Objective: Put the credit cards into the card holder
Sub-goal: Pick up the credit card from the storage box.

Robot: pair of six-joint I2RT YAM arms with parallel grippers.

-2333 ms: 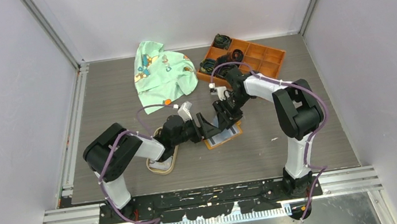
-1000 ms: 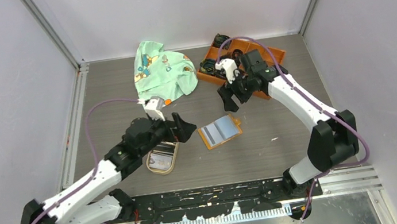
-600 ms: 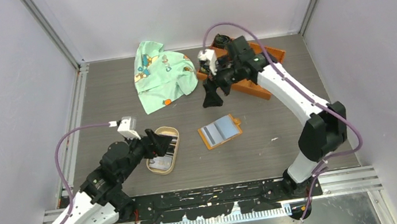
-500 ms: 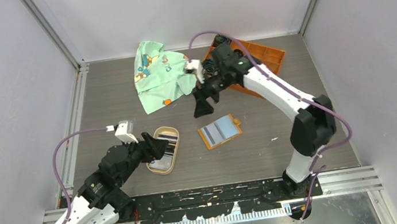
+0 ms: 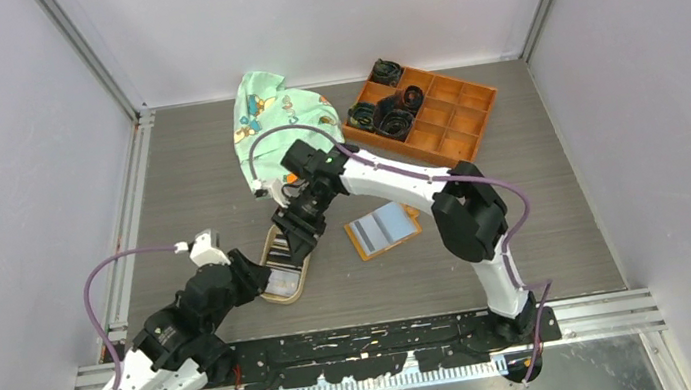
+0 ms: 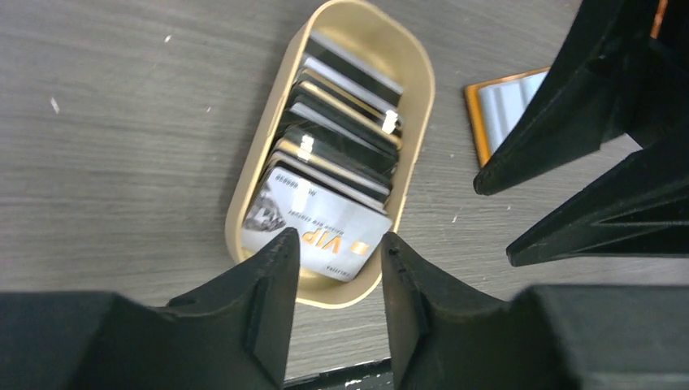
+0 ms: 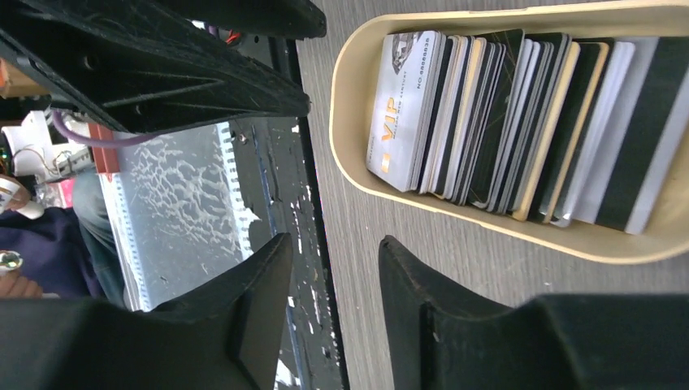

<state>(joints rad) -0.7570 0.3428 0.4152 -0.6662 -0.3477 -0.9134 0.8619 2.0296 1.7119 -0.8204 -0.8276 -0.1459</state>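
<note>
Several credit cards [image 6: 341,154] stand in a row in a tan oval dish [image 6: 244,203]; a white VIP card [image 7: 398,106] is at the near end. The card holder [image 5: 383,229] lies open on the table right of the dish, orange with grey-blue slots [image 6: 504,97]. My left gripper [image 6: 337,248] hovers over the dish's near end, open, nothing between its fingers. My right gripper [image 7: 333,244] hangs just beside the dish [image 7: 455,215], open and empty. In the top view it [image 5: 291,234] covers the dish's far half, and the left gripper [image 5: 256,269] sits at the dish's near left.
A green printed cloth [image 5: 277,123] lies at the back. An orange compartmented tray [image 5: 451,110] with dark coiled items stands at the back right. The right arm [image 5: 390,177] stretches across the table above the card holder. The black base rail [image 5: 361,339] runs along the near edge.
The right arm swung from the orange tray leftward to the dish. The left arm pulled back toward the near left. Both grippers' jaws have narrowed.
</note>
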